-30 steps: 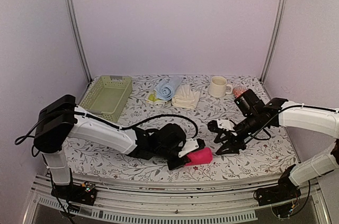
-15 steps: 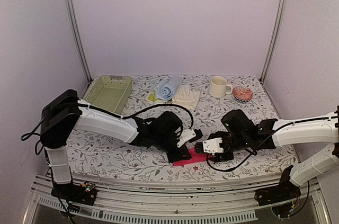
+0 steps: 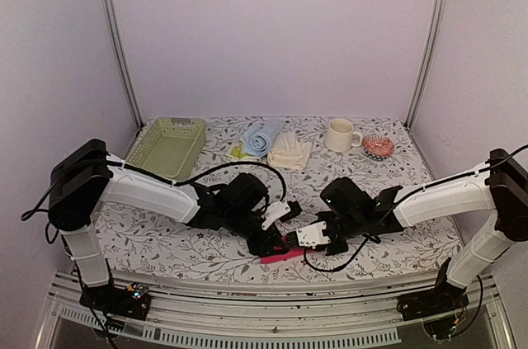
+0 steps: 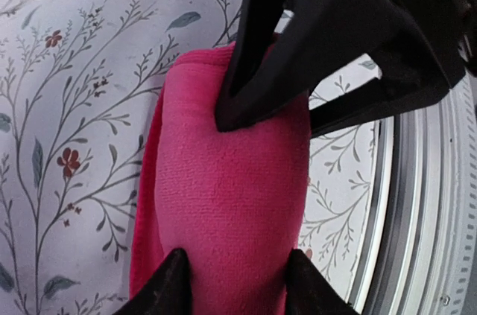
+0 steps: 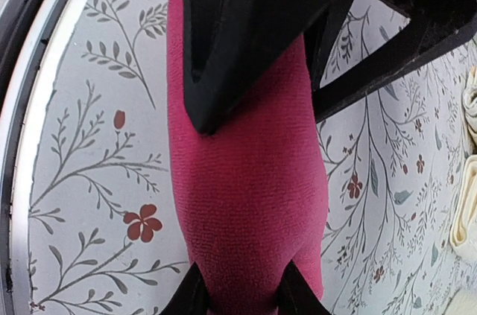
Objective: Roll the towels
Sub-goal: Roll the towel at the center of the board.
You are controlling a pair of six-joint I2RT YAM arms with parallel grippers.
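**Pink towel: roll formed, both ends covered**

The pink towel [image 4: 223, 203] lies as a loose roll on the worktop [image 3: 165, 242]. One end sits between my left fingers [image 4: 168, 289], the other between my right fingers [image 5: 195, 296]. The right pair pinch it. The left pair touch both flanks, but I cannot tell whether they clamp. I judge this to be the tightening step. Next I want an even squeeze, then a release that doesn't spring the roll open. The blue towel [image 3: 262, 136] lies well beyond the fingers.
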